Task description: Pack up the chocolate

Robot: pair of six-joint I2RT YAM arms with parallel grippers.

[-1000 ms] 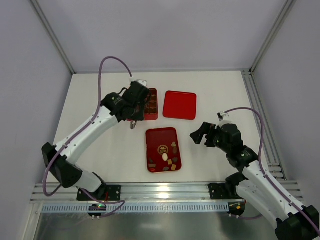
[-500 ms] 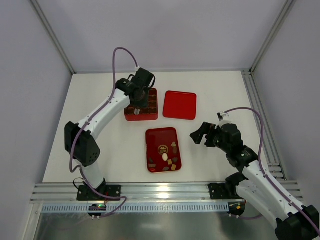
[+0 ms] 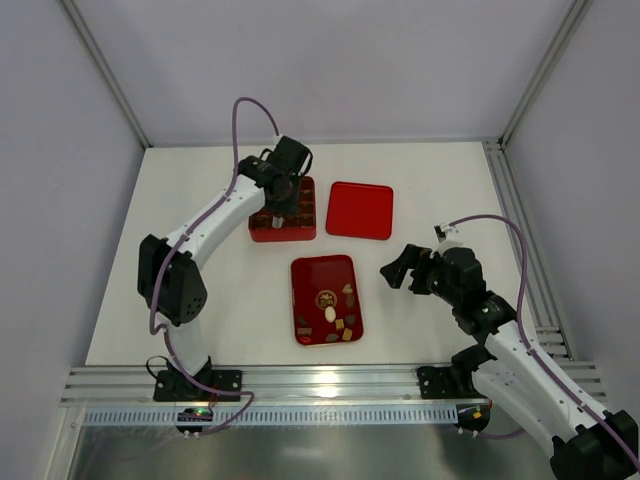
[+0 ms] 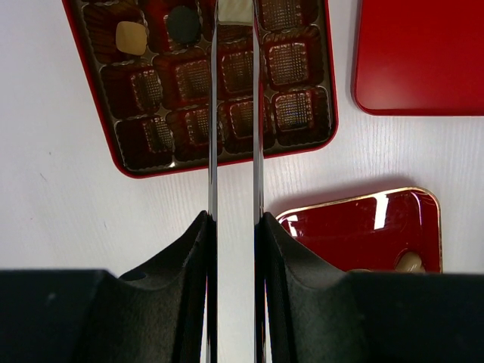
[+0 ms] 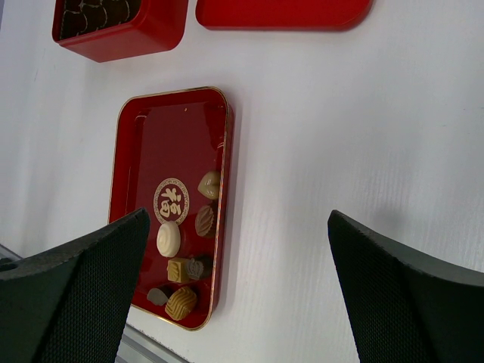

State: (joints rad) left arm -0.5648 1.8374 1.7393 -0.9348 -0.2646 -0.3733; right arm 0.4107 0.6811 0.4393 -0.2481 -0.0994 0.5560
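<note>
The left gripper (image 4: 234,17) hangs over the red square box with grid compartments (image 3: 290,236), just beyond the gold-rimmed red oblong tray (image 3: 315,275). Its thin jaws look pinched on a cream-white chocolate piece (image 4: 235,7), which is cut off at the frame edge, so I can't read its axis. The loose chocolates (image 5: 178,268) cluster at the tray's near end, strung along its length. The right gripper (image 5: 239,214), jaws spread wide, waits right of the tray, seemingly nearer them.
</note>
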